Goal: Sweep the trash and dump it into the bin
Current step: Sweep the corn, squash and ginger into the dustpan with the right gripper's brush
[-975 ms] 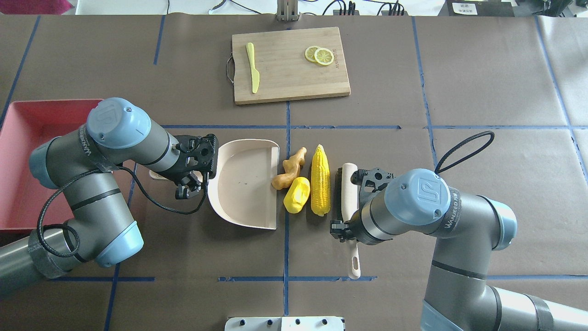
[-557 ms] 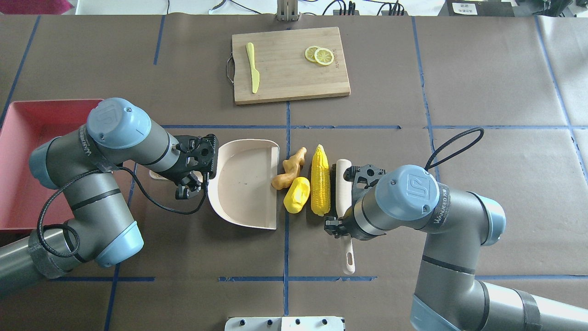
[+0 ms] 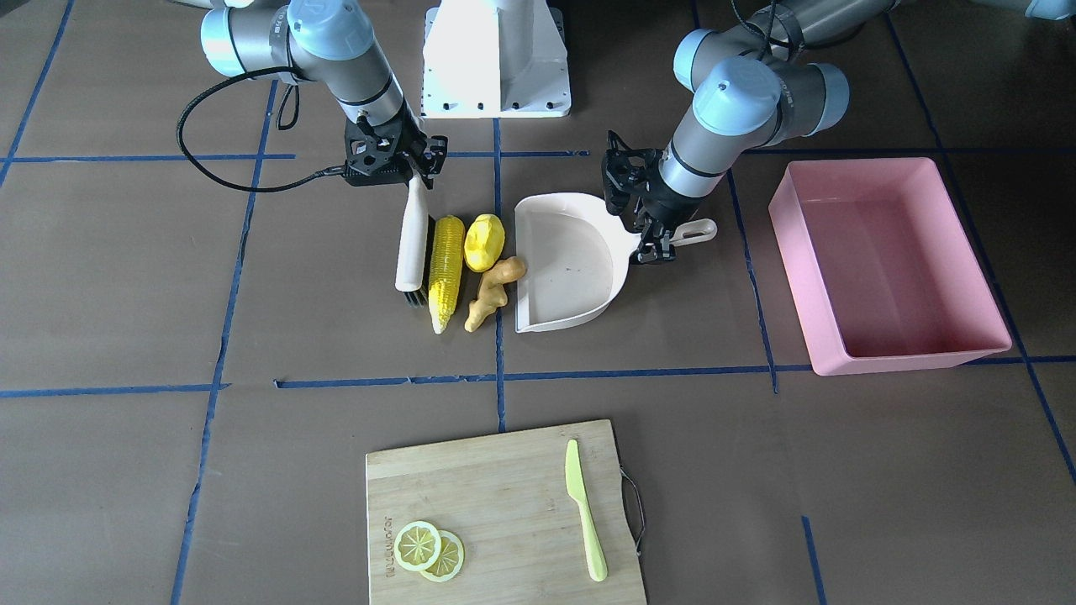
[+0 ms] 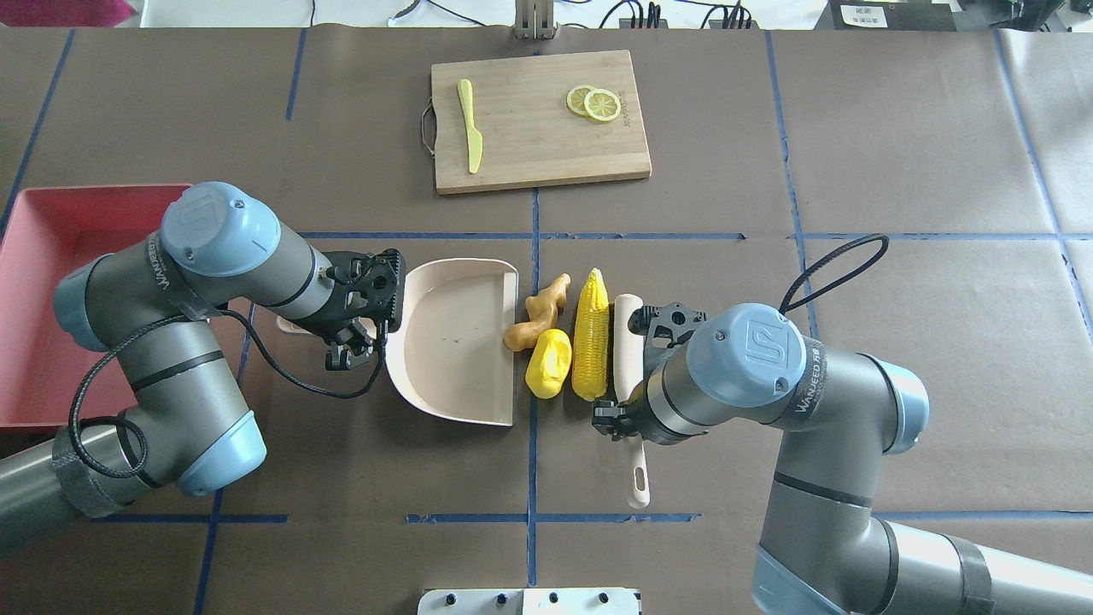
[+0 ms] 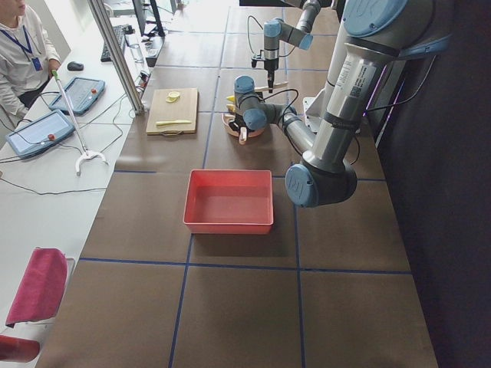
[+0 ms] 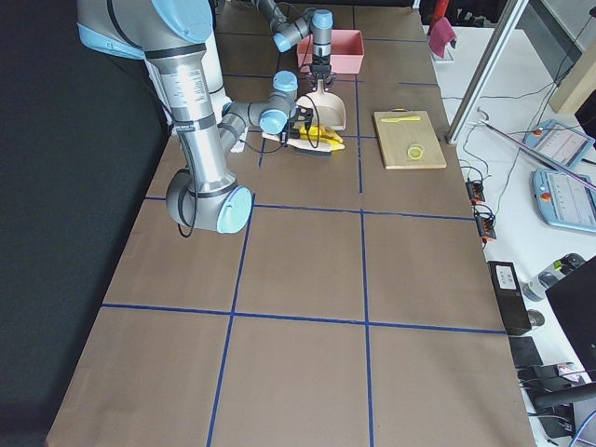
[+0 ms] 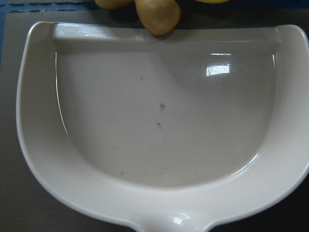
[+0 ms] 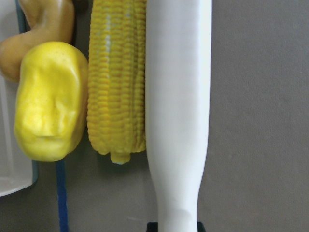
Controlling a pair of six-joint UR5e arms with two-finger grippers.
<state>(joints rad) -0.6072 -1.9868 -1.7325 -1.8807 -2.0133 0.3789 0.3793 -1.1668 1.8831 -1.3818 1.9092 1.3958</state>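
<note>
The bin (image 4: 51,256) sits on the table's (image 4: 854,384) left side. The dustpan (image 4: 452,342) stands between it and the ginger (image 4: 538,312), handle pinched by the left gripper (image 3: 654,248). Beside: lemon (image 4: 549,363), then corn (image 4: 591,346), long axis near-to-far, tip far. The brush (image 4: 625,342) touches the corn, pinched by the right gripper (image 3: 418,175).

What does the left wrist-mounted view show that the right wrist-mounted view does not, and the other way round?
Only the left wrist view shows the whole inside of the dustpan, with no trash in it. Only the right wrist view shows the corn cob and the white brush lying along it. Both show the ginger root at the dustpan's open edge. The lemon-like fruit is plain in the right wrist view; the left shows only a yellow sliver, probably it.
</note>
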